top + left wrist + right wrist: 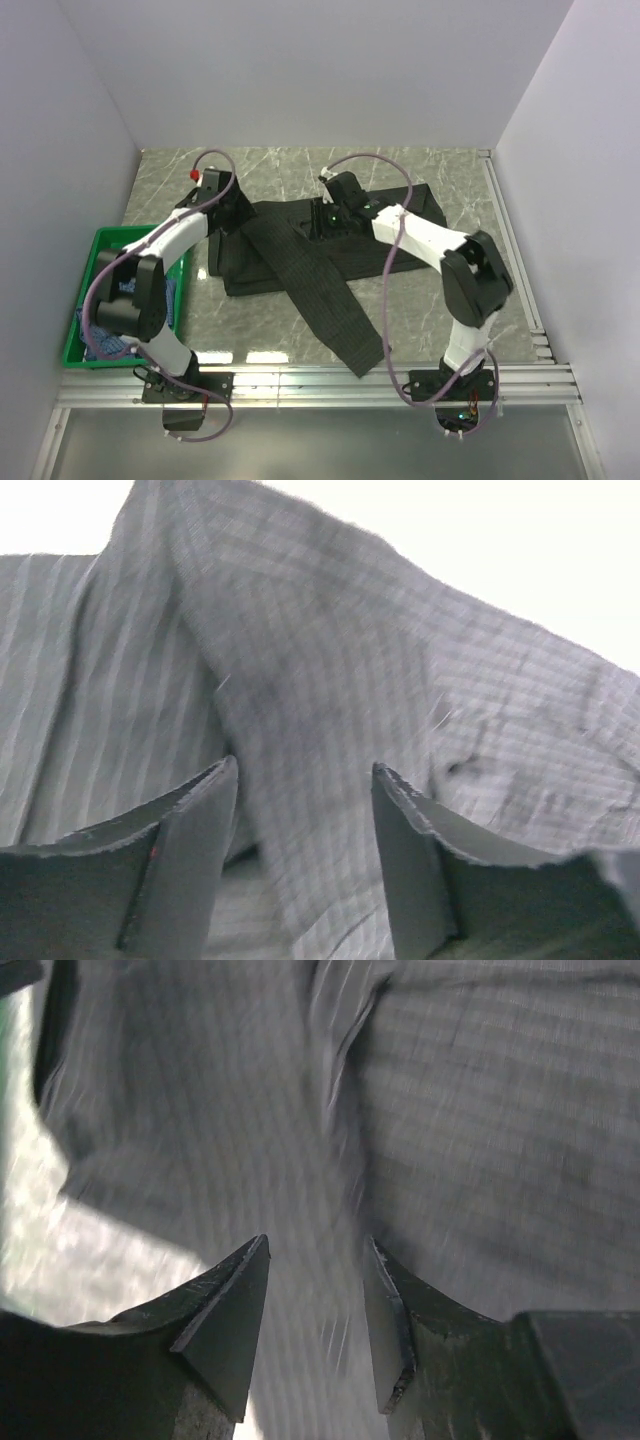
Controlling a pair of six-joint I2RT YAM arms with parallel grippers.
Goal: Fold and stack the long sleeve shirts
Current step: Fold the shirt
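- nearest the arm bases, the loose sleeve (340, 315) of the black shirt (270, 262) runs diagonally from the body down toward the near edge of the table (430, 300), and its end lies close to the rim.
- on the left, the green crate (112, 234) holds the blue shirt (102, 346), bunched up and not yet folded.
- the black shirt's body lies mid-table as a rough rectangle, just right of the crate.
- the left gripper (305, 780) is at the shirt's left end with its jaws apart, hovering above the pinstriped cloth without pinching it.
- the right gripper (315, 1250) is over the middle of the body with its jaws spread above a seam. the view is blurred, so i cannot tell whether it touches the cloth.
- risk: if the left jaws close on the cloth, they may catch several layers and drag the whole body instead of one edge.
- risk: the trailing sleeve could slide off the near edge or be trapped crooked under the next fold, which would leave a lopsided stack.
- risk: the two arms sit close together, so their cables could snag the cloth.
- no brand, label or readable writing shows in any view.
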